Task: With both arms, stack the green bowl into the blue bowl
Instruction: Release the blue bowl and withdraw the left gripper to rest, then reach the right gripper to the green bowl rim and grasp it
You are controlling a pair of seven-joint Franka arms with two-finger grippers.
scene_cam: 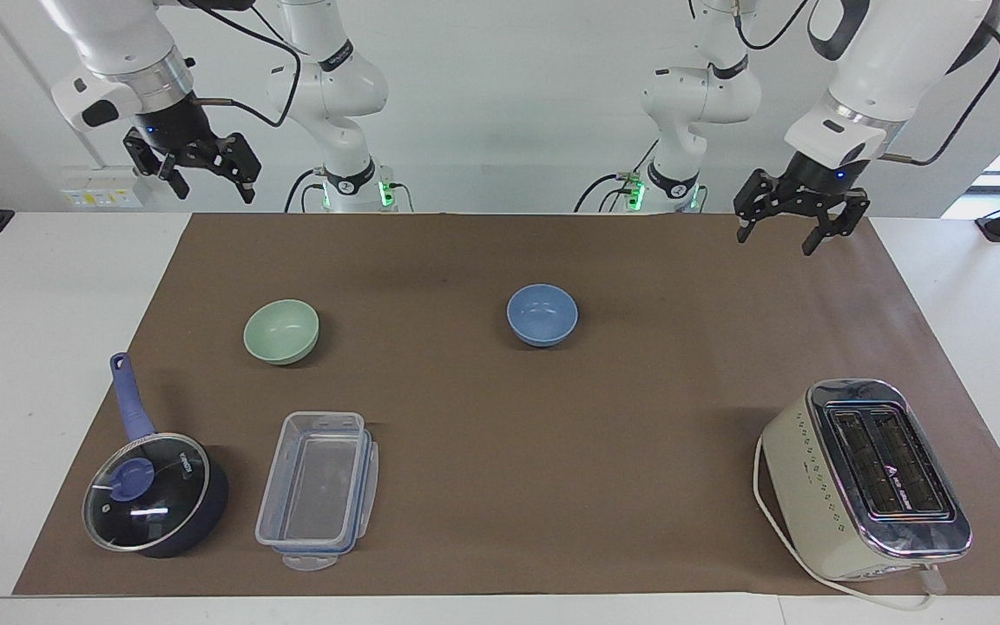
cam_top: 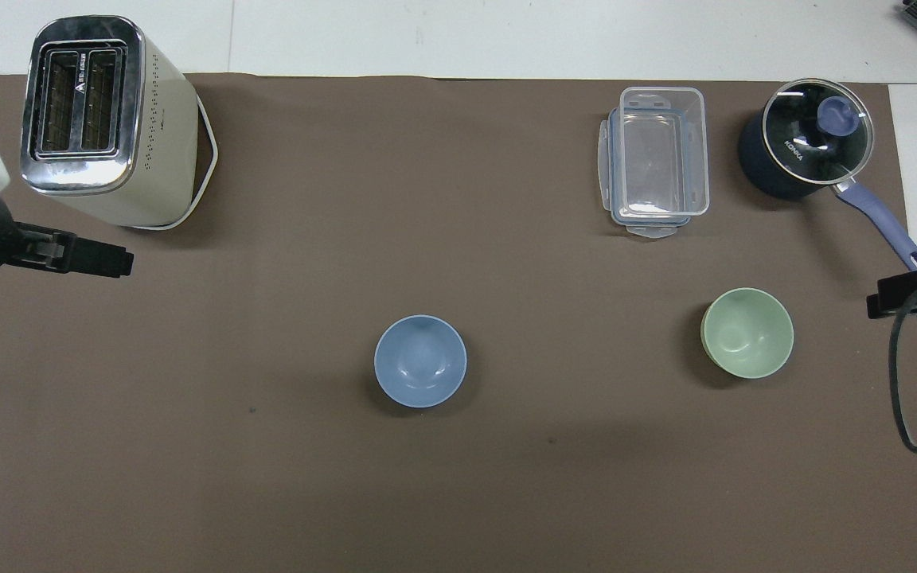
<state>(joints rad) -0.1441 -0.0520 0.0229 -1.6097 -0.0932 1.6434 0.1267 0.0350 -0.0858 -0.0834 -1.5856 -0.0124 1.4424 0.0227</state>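
The blue bowl (scene_cam: 542,314) stands upright and empty on the brown mat (scene_cam: 500,486), near the middle; it also shows in the overhead view (cam_top: 420,372). The green bowl (scene_cam: 281,331) stands upright and empty toward the right arm's end, apart from the blue bowl; it also shows in the overhead view (cam_top: 747,332). My left gripper (scene_cam: 778,239) is open and empty, raised over the mat toward the left arm's end, well away from the blue bowl; its tip shows in the overhead view (cam_top: 118,263). My right gripper (scene_cam: 213,193) is open and empty, waiting high up at the right arm's end (cam_top: 879,303).
A cream toaster (scene_cam: 869,479) stands at the left arm's end, farther from the robots. A clear plastic box (scene_cam: 318,490) and a dark-blue lidded saucepan (scene_cam: 153,493) stand farther from the robots than the green bowl.
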